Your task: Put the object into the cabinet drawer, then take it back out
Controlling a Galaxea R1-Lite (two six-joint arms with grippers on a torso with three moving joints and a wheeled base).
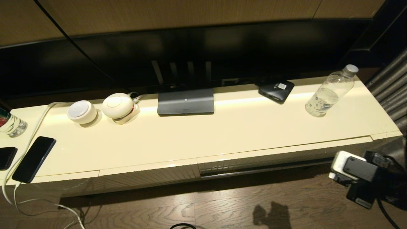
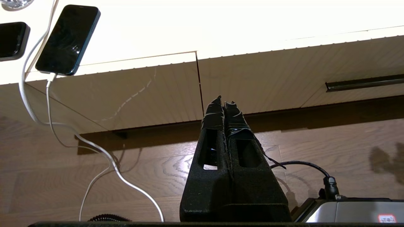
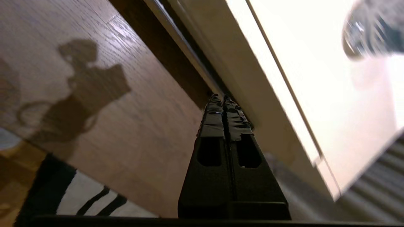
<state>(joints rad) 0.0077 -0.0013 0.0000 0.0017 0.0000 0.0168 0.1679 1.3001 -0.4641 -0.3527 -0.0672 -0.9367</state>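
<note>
No step is complete: the water bottle (image 1: 330, 91) stands on the cabinet top (image 1: 222, 133), the cabinet drawer (image 1: 283, 159) is barely ajar, and the right gripper (image 3: 223, 97) is closed and empty below it.

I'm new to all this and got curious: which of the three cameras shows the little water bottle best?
The head view. There the water bottle stands whole and upright on the cream cabinet top, near its right end. The right wrist view catches only a blurred part of it at the picture's edge. The left wrist view does not show it.
</note>
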